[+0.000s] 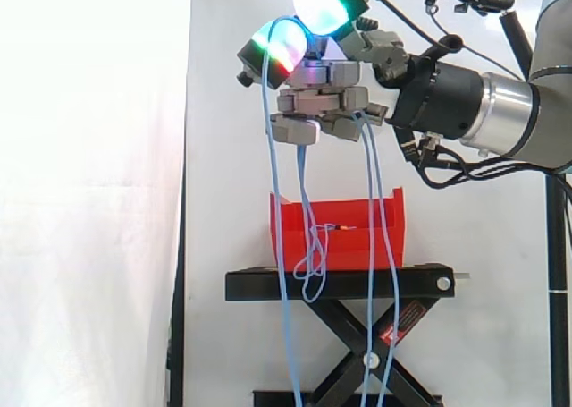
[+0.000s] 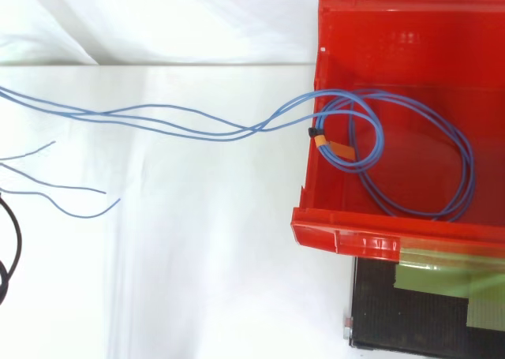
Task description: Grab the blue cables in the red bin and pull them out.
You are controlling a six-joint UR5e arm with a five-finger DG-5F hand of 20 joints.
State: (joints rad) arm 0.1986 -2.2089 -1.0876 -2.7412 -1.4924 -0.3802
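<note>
Loose ends: at the left of the top view I see thin loose ends (image 2: pixel 83 188) lying on the white surface, well apart from the bin.
Cables: the blue cables (image 2: pixel 181 124) run from the left edge across the white surface and over the bin's left wall. In the side view they hang from the hand in long slack strands (image 1: pixel 370 165), down past the stand.
Handling: I judge them light, limp and slick. They would slip through a loose grip and could snag at the tie, so I'd take many strands bunched together.
Hand: at upper centre of the side view, the hand (image 1: pixel 322 98) has its fingers about half open, with strands hanging from it, with the glowing fingertips (image 1: pixel 281 45) pointing up and left.
Tie: an orange tie (image 2: pixel 327 144) binds the coil just inside the left wall.
Bin: the red bin (image 2: pixel 394 28) sits on the black stand (image 1: pixel 340 284). A coil lies on its floor, so I reckon the pull is unfinished.
Arm: the arm (image 1: pixel 500 112) comes in from the right edge, roughly level and well above the bin.
</note>
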